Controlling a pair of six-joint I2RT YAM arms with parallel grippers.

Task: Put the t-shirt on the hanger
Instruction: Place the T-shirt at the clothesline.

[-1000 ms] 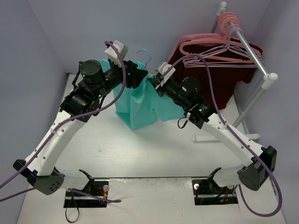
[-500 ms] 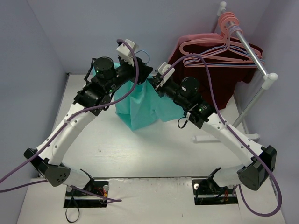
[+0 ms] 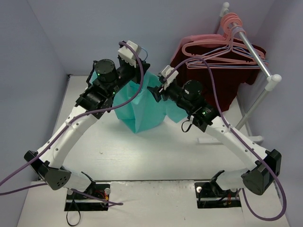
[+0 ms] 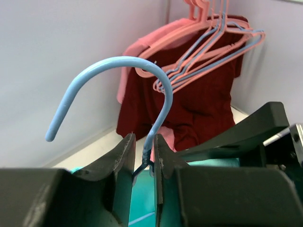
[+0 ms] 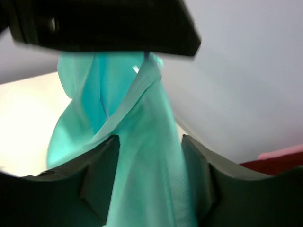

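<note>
Two robot arms meet over the far side of a white table (image 3: 142, 151), both at a teal t-shirt (image 3: 142, 106) that hangs in the air between them. The left gripper (image 4: 142, 144) is clenched on the twisted wire neck of the light-blue hanger (image 4: 118, 63). Its hook curves upright above the fingers (image 4: 122, 158), and teal cloth shows just below them. The t-shirt drapes down from that grasp, and its lowest corner points toward the table. The right gripper (image 3: 156, 90) is at the t-shirt's right edge, just beside the left one. In its own wrist view its fingers (image 5: 102, 172) stand apart with the cloth running down between them. They do not pinch the fabric. A second ago the left wrist sat further left and the hook stood clear in the overhead view. Since then that arm has swung right, and the hook is now mostly hidden behind its wrist camera. Over the last half second the right gripper has dropped slightly toward the near edge, and the t-shirt's front now shows as a broader, smoother panel. Behind, at the right, a dark maroon garment (image 3: 222, 80) and several pink hangers (image 3: 213, 47) hang on a slanted rack rail (image 3: 255, 52), unchanged.
</note>
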